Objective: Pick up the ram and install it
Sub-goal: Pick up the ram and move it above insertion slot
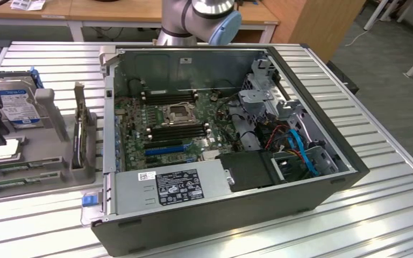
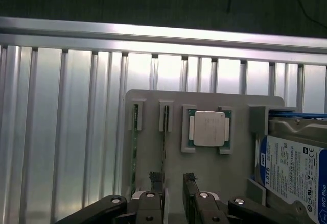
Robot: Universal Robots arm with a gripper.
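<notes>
Table (image 1: 378,177): slatted metal, carries everything.

Case (image 1: 228,215): open side up, fills the middle of the exterior view, motherboard (image 1: 170,123) exposed inside.

Arm (image 1: 199,16): base at the exterior view's top centre, behind the case.

Tray (image 2: 204,99): grey holder on the table at the exterior view's left, apart from the case.

Drive (image 2: 294,168): blue-labelled, sits in the tray next to the CPU.

Hand (image 2: 172,178): over the tray, released, fingers (image 2: 190,179) spread with bare tray between them, nothing gripped.

Ram (image 2: 165,132): on edge in a tray slot, one end at a fingertip; contact cannot be told. Second stick (image 2: 135,147) stands in the neighbouring slot, parallel.

CPU (image 2: 209,128): square, silver, flat in its tray pocket between ram and drive.
</notes>
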